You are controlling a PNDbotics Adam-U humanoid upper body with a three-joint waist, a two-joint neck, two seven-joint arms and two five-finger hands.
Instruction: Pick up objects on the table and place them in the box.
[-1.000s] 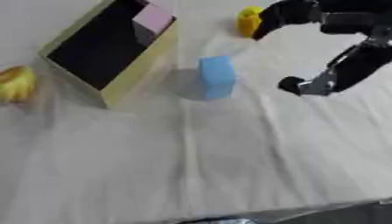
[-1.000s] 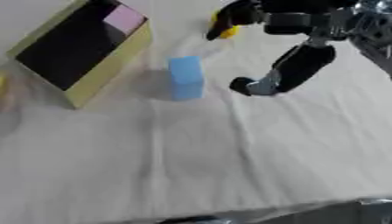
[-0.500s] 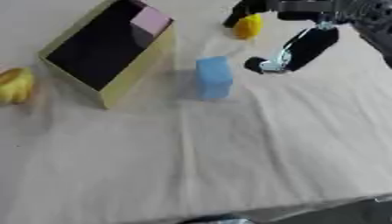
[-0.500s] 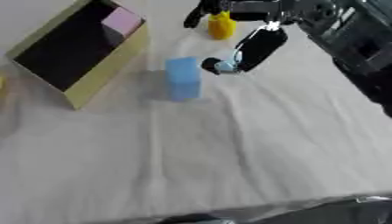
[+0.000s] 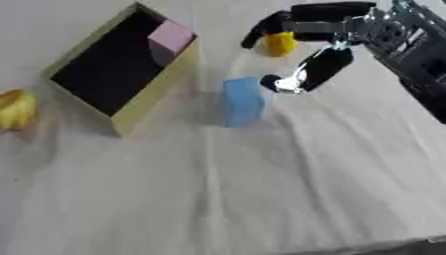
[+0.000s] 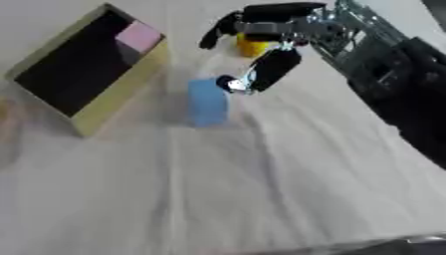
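The right hand [image 5: 315,47] reaches in from the upper right, spread open and holding nothing; its thumb tip is just beside the blue block [image 5: 243,101], and contact is unclear. Its upper fingers partly hide a small yellow object [image 5: 279,44]. The box [image 5: 161,97] holds 1 pink block [image 5: 170,37]. Another yellow object [image 5: 17,108] is cut off at the left edge.

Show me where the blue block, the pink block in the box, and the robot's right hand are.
blue block [image 5: 243,101], left eye view, middle of its top face.
pink block [image 5: 170,37], left eye view, its top face, at the box's far end.
right hand [image 5: 320,66], left eye view, on the thumb reaching toward the blue block.
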